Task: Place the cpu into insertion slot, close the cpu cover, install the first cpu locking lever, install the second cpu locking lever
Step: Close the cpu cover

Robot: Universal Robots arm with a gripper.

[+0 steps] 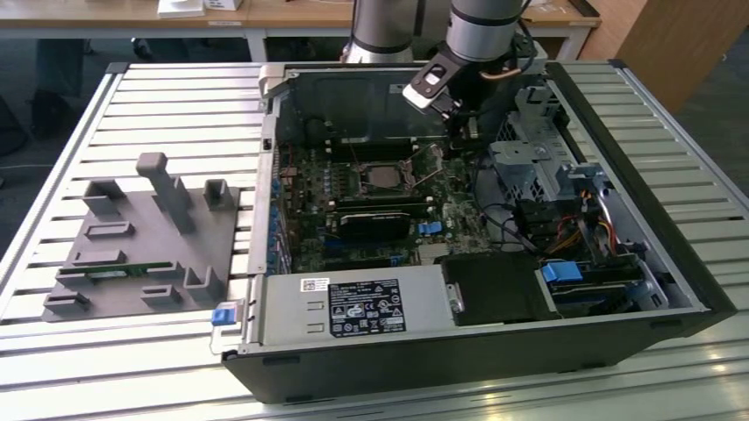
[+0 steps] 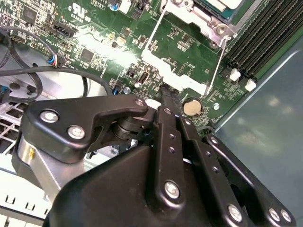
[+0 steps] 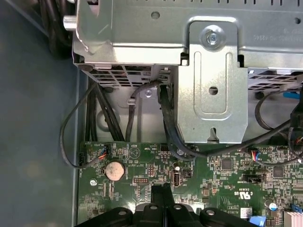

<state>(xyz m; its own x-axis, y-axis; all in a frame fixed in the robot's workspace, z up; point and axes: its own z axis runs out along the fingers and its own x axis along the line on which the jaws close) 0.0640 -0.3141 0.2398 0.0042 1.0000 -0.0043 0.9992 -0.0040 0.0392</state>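
gripper [image 2: 165, 92] hovering low, just at the exterior view's right of insertion slot [image 1: 360, 178] | fingers [image 2: 163, 118] pressing together, their tip contact being hidden by the gripper's body | cpu [image 1: 384, 178] sitting in slot, being cut off in second wrist view

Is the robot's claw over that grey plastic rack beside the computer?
No: in the exterior view the gripper is inside the open computer case, above the motherboard, well apart from the grey rack.

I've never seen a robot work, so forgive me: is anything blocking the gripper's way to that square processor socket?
Nothing visible does. The gripper hangs low over the motherboard, just beside the insertion slot on the exterior view's right. Between them lie only low board parts and a thin wire lever.
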